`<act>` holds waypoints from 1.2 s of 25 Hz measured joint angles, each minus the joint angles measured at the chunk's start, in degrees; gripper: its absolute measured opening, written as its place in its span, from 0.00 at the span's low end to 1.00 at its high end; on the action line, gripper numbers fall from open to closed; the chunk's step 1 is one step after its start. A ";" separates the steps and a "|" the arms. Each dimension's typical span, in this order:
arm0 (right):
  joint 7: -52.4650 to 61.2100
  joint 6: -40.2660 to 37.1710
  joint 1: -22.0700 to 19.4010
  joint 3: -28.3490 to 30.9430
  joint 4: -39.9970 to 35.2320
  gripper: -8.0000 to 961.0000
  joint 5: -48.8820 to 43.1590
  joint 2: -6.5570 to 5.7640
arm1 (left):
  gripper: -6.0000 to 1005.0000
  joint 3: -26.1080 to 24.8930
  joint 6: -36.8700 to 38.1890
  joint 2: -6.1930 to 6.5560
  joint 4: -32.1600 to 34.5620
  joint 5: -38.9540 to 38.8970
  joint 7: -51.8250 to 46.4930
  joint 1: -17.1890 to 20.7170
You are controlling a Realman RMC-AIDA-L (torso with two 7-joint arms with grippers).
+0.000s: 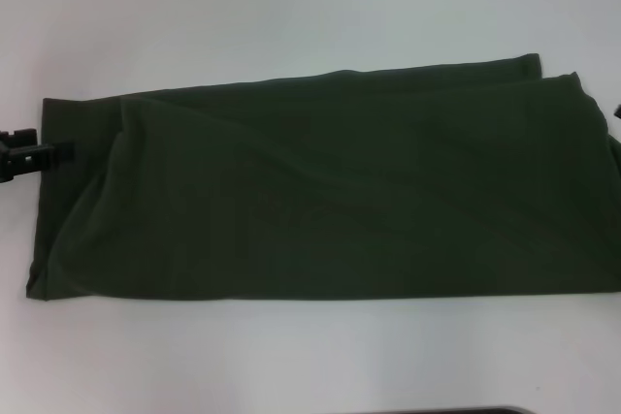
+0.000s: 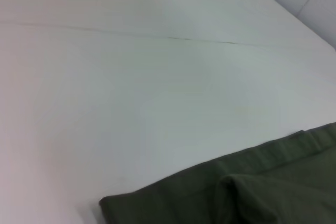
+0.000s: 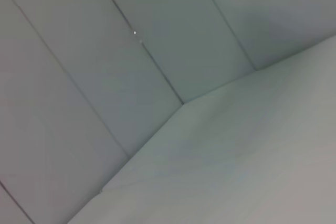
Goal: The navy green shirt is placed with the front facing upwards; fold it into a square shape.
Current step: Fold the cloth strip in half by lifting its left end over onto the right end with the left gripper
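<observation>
One long band of dark olive cloth, the navy green shirt (image 1: pixel 320 191), lies across the white tabletop (image 1: pixel 291 7) in the head view, folded lengthwise into a wide strip that reaches from the left side to past the right edge of the picture. Its top layer shows soft diagonal creases, and no lettering or collar shows. The left hand (image 1: pixel 34 152) sits at the shirt's left end, at the far corner, with its dark fingers pointing toward the cloth; they do not pinch the fabric, but how far apart they stand, if at all, cannot be told. The left wrist view shows a folded corner of the shirt (image 2: pixel 247 192) resting on bare tabletop (image 2: pixel 131 77). At the right edge only a dark sliver of the right hand (image 1: pixel 617 111) shows beside the shirt's right end, its state not discernible.
</observation>
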 joint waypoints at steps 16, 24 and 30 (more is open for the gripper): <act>1.64 1.09 3.11 -2.15 0.16 0.95 0.12 0.04 | 0.74 1.44 -2.12 1.15 -2.43 4.49 -2.82 -0.29; 1.64 1.09 2.64 -2.16 0.17 0.95 0.29 0.02 | 0.74 3.64 -4.71 2.21 -4.74 4.85 -5.14 -1.34; 1.65 1.08 2.47 -2.16 0.17 0.95 0.35 0.02 | 0.74 5.77 -6.17 2.25 -4.83 4.85 -6.68 -1.79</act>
